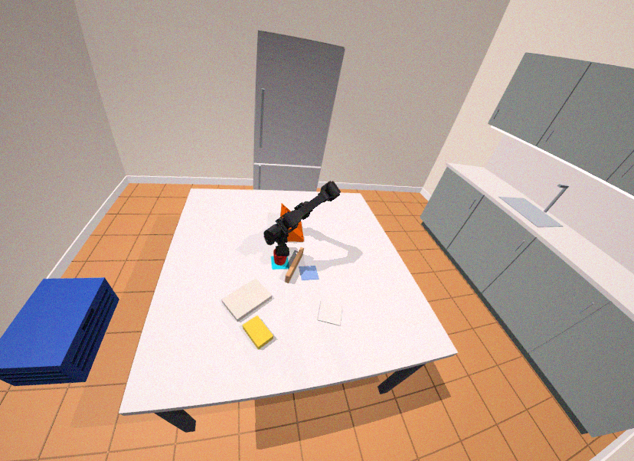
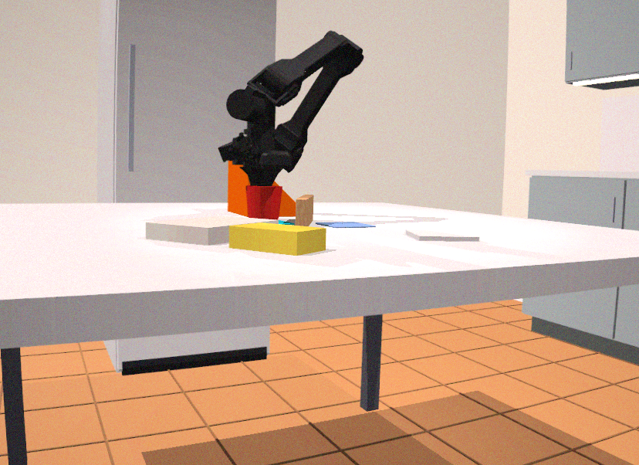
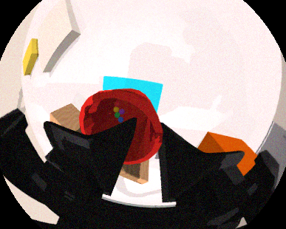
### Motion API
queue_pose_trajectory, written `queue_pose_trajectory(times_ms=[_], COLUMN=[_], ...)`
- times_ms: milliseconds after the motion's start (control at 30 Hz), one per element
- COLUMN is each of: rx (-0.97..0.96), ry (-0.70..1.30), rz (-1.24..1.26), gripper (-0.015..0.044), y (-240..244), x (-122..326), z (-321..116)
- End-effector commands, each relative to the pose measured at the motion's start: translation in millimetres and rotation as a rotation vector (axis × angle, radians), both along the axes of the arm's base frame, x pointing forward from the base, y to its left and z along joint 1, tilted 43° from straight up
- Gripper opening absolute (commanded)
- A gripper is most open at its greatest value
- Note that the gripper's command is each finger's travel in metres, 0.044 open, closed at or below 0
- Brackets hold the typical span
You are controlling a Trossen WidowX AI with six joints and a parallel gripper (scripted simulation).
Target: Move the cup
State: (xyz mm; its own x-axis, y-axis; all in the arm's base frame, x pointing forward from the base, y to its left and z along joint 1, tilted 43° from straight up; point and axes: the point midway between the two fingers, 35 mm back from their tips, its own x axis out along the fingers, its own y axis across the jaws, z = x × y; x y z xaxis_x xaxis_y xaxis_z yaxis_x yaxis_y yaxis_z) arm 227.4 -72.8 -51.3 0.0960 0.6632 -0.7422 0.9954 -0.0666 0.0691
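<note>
The red cup [image 1: 279, 259] [image 2: 264, 202] [image 3: 143, 103] stands upright on the cyan pad [image 1: 275, 266] [image 3: 134, 84]. Several coloured marbles [image 3: 117, 114] lie inside the cup in the wrist view. My gripper [image 1: 280, 250] [image 2: 262, 184] [image 3: 147, 123] points down at the cup's rim, one finger inside the cup and one outside. The fingers stand apart, with the wall loosely between them, so the gripper is partly open. The other pad, blue [image 1: 308, 273] [image 2: 346, 225], is bare. The fingertips are hidden in the top and exterior views.
A wooden block [image 1: 294, 265] [image 2: 304, 209] [image 3: 66, 114] stands between the two pads. An orange wedge [image 1: 295, 234] [image 2: 236, 191] [image 3: 227, 142] is behind the cup. A beige slab [image 1: 246, 299], a yellow block [image 1: 257, 331] and a thin white tile [image 1: 330, 312] lie nearer the front.
</note>
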Motion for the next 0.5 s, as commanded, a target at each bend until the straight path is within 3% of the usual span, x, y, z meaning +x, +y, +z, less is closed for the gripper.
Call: queue_pose_trajectory(times_ms=[0, 467], rx=[0.000, 0.000], ry=[0.000, 0.002], rz=[0.001, -0.001], gripper=[0.0128, 0.0128], y=[-1, -15], x=[0, -1], z=[1, 15])
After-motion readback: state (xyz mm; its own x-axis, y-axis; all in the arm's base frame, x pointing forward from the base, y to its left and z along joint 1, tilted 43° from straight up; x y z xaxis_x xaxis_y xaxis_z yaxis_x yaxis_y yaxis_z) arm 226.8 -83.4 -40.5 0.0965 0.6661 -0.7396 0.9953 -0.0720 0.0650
